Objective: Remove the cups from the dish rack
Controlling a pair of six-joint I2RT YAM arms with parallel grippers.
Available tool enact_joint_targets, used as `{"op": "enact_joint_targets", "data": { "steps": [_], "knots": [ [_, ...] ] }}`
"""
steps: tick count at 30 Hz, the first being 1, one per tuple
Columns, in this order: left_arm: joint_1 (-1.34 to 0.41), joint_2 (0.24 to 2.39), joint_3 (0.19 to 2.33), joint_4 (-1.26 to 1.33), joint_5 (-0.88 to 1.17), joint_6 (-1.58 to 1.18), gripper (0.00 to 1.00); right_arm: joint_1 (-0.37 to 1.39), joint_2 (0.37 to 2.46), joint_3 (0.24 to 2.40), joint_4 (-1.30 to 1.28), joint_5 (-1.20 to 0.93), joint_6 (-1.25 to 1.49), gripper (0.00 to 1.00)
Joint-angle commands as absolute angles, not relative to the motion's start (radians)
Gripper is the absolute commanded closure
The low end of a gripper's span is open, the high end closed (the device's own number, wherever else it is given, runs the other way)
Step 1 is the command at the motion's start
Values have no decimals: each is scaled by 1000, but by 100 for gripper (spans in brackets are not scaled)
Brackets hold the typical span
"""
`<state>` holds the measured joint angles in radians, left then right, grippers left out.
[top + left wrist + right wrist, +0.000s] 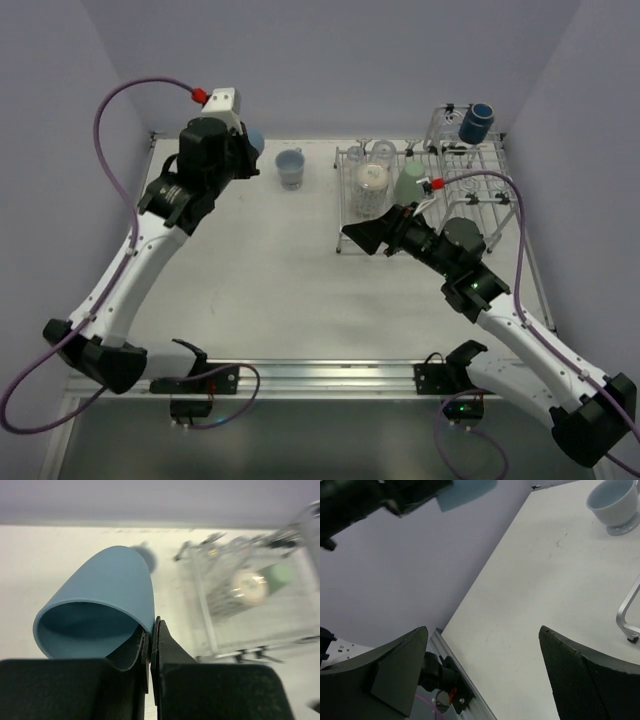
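Observation:
My left gripper (248, 150) is lifted over the table's back left, shut on the rim of a light blue tumbler (100, 595), one finger inside and one outside (150, 630). A pale mug (290, 168) stands on the table left of the dish rack (480, 205). The rack holds clear glasses (382, 153), a whitish cup (371, 178) and a pale green tumbler (410, 184). A navy mug (476, 122) sits in the raised basket. My right gripper (358, 238) hovers by the rack's front-left corner, open and empty (482, 630).
In the right wrist view a rack leg (626, 616) shows at the right edge and the pale mug (615, 502) at top right. Lavender-grey walls close in the table on three sides. A metal rail (320, 375) runs along the near edge.

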<state>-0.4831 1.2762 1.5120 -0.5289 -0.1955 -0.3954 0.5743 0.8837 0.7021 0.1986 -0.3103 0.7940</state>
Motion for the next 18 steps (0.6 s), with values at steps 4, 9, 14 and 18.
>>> {"op": "enact_joint_targets", "data": {
  "steps": [4, 9, 14, 18],
  "knots": [
    [-281, 1608, 1643, -857, -293, -256, 100, 578, 779, 699, 57, -259, 678, 5],
    [-216, 1813, 1813, -909, -272, -258, 100, 586, 750, 684, -21, -267, 641, 5],
    [-175, 2040, 2071, -998, -245, -249, 100, 591, 713, 654, -60, -267, 624, 5],
    [-153, 2156, 2164, -1051, -230, -238, 100, 592, 701, 640, -69, -252, 615, 5]
  ]
}}
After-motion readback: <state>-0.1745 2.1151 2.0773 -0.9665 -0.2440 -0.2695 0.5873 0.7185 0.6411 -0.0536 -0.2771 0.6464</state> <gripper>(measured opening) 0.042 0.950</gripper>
